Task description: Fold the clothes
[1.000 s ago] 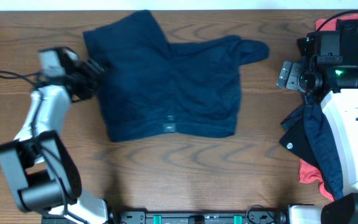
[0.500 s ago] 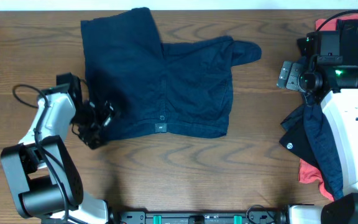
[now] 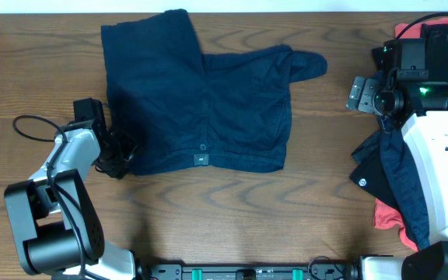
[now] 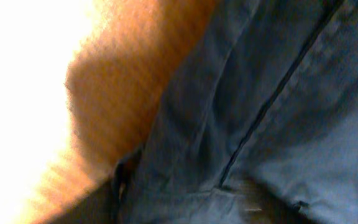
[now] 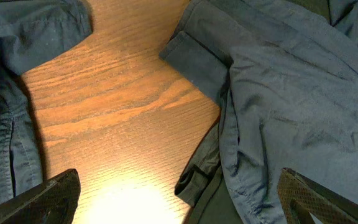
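Lying on the far middle of the worktop [image 3: 247, 210], the navy garment [image 3: 201, 101] looks limp and light, likely to sag; its near-left hem corner suits a pinch. The left hand [image 3: 119, 155] is there, grip impossible to tell; the right hand [image 3: 360, 93] hangs released.

No legible txt or nos. anywhere. Only mark showing is a small white round swirl logo [image 3: 362, 182], sitting on the black soft cloth piece [image 3: 373, 173] at far right – brand unreadable. A tiny pale tag [image 3: 201, 159] is sitting near the lower hem of the dark navy cloth garment [image 3: 208, 101] – too small to read.
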Tool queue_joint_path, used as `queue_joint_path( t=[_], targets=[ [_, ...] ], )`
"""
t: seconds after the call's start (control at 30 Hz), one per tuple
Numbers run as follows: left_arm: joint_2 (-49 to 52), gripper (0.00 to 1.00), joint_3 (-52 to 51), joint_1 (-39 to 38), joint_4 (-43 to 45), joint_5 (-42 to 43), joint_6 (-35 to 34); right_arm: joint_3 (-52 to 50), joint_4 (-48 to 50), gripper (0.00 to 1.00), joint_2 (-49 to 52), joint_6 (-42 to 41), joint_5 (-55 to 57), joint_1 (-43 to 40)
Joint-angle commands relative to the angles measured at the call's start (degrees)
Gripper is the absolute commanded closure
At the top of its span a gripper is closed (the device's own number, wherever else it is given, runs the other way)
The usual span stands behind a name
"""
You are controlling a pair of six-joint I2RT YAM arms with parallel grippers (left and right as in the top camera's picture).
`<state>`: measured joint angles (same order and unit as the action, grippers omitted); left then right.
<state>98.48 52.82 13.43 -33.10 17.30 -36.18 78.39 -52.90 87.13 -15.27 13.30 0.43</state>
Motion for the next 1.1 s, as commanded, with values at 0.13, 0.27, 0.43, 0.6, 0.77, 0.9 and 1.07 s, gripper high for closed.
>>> queue_joint_path(
  t=[0.13,0.27,0.43,0.6,0.77,0.9,1.07],
  targets=[
    [1.0,0.94,-0.3,2.4,-0.7,-4.6,2.3,0.7,-0.1,0.01,-0.6,0.8,0.2,-0.5],
    [1.0,0.94,8.2,10.8,-3.9,-6.6,4.6,0.7,-0.1,0.01,-0.5,1.7,-0.9,-0.5],
    [1.0,0.94,23.7,19.5,-5.3,-5.5,9.7,0.7,0.6,0.01,-0.2,5.3,-7.9,-0.5],
    [1.0,0.09,35.0,21.2,-12.4,2.6,11.7,0.7,2.3,0.01,1.5,7.6,-17.7,-0.3],
    [1.2,0.08,35.6,17.5,-29.7,9.0,14.4,0.7,2.3,0.01,5.2,10.5,-31.2,-0.3],
    [1.3,0.08,31.5,12.0,-38.3,9.0,19.8,0.6,2.3,0.02,8.9,10.6,-42.5,0.2],
    [1.3,0.09,24.1,4.9,-37.3,8.3,20.1,0.6,2.9,0.03,14.9,10.6,-53.1,3.1]
  ],
)
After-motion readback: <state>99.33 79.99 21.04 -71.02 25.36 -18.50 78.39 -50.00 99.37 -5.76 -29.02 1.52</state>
